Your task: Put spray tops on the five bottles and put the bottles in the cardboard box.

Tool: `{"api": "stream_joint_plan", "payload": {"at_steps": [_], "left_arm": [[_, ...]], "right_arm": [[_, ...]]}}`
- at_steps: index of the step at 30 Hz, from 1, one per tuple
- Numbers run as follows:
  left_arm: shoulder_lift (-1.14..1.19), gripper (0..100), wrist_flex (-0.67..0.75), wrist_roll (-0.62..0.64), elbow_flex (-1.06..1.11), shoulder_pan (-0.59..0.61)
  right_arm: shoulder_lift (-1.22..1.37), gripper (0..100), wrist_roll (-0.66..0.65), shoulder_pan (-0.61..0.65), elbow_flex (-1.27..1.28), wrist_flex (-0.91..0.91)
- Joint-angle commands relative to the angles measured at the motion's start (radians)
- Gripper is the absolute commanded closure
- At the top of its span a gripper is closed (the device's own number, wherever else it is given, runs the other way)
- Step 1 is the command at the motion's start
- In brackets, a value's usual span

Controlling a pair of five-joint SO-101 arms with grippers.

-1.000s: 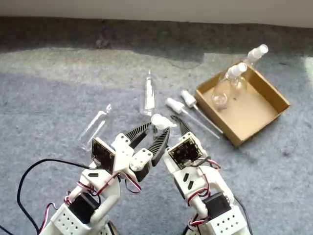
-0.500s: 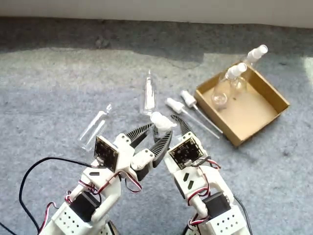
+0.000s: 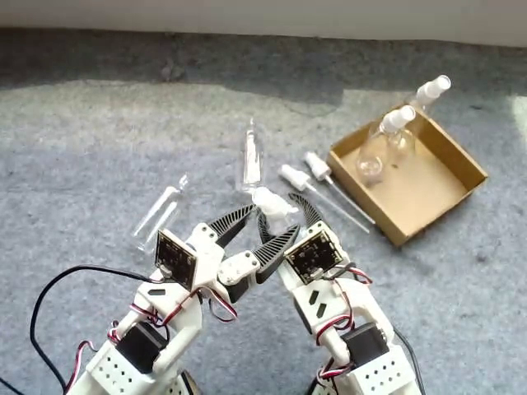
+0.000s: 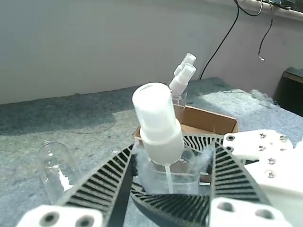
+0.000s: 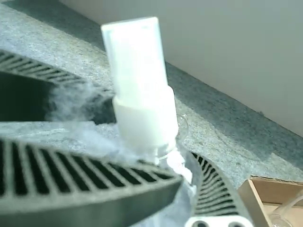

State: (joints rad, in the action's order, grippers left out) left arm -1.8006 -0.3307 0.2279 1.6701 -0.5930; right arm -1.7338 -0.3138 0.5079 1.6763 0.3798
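A clear bottle with a white spray top stands tilted between both grippers at the front middle of the carpet. My right gripper is shut on the bottle body just below the spray top. My left gripper is open, its black ribbed fingers flanking the same bottle. The cardboard box lies at the right with two topped bottles leaning in its far corner. Two bare bottles lie on the carpet. Two loose spray tops lie beside the box.
The long dip tubes of the loose spray tops stretch toward the box's near corner. A black cable loops at the front left. A grey wall runs along the back edge of the carpet.
The left gripper's inner finger has swung outward, widening its opening around the bottle. The bottle's spray top has shifted slightly away from the arms. The right arm stays in place.
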Motion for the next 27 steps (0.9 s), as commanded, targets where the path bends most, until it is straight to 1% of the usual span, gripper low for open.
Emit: {"api": "stream_joint_plan", "payload": {"at_steps": [1,3,8,14,16,20,22,25,27], "left_arm": [[-0.019,78,0.000,-0.035,-0.002,0.019],[-0.019,78,0.000,-0.041,-0.007,0.031],[-0.019,78,-0.002,-0.038,-0.018,0.028],[-0.019,78,-0.006,-0.040,-0.033,0.028],[-0.019,78,-0.068,-0.040,-0.068,0.028],[-0.019,78,-0.298,-0.037,-0.206,0.027],[-0.019,78,-0.391,-0.037,-0.277,0.027],[-0.019,79,-0.486,-0.035,-0.334,0.027],[-0.019,84,-0.529,-0.035,-0.335,0.027]], "right_arm": [[-0.007,92.7,-0.003,-0.058,0.176,0.004],[-0.007,92.7,0.012,-0.084,0.176,0.004],[-0.007,92.7,0.141,-0.116,0.176,0.004],[-0.007,92.7,0.199,-0.162,0.176,0.004],[-0.007,92.7,0.224,-0.168,0.176,0.004],[-0.012,92.7,0.273,-0.199,0.176,0.001],[-0.016,92.7,0.298,-0.219,0.176,-0.001],[-0.016,92.7,0.339,-0.243,0.176,-0.002],[-0.016,92.7,0.361,-0.246,0.176,-0.002]]}}
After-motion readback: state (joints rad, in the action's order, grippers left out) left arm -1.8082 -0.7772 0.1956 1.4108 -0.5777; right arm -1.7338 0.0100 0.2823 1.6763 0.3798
